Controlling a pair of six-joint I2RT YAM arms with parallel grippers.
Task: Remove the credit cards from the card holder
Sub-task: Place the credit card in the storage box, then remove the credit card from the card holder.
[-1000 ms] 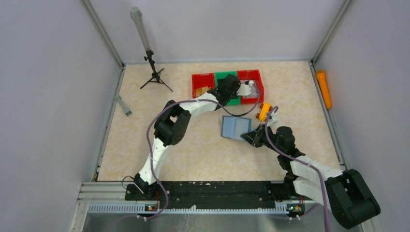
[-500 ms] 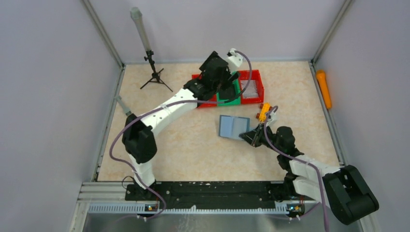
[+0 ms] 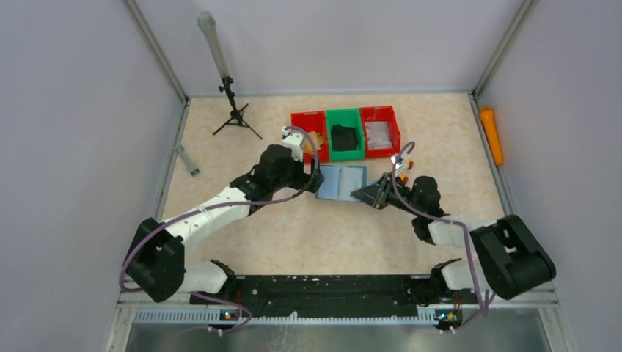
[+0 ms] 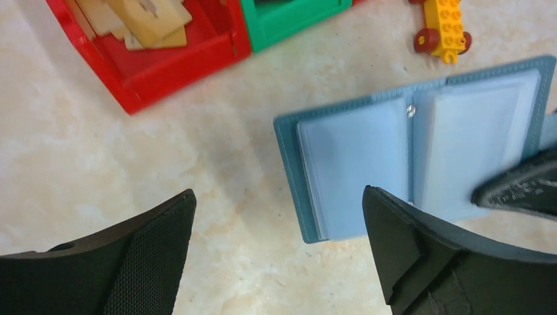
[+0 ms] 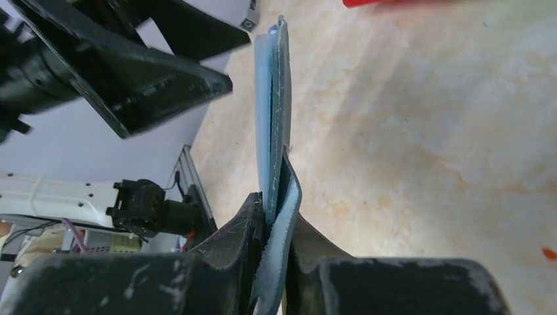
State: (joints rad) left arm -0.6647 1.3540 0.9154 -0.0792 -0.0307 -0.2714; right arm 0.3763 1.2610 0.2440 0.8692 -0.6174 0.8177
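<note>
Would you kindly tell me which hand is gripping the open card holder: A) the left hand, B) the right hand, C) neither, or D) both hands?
B: the right hand is shut on the edge of the card holder, while the left hand stands wide open.

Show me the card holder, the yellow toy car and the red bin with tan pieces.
card holder [image 4: 355,174], left wrist view, on its open left page.
yellow toy car [image 4: 445,23], left wrist view, on its studded top.
red bin [image 4: 190,72], left wrist view, on its near wall.
</note>
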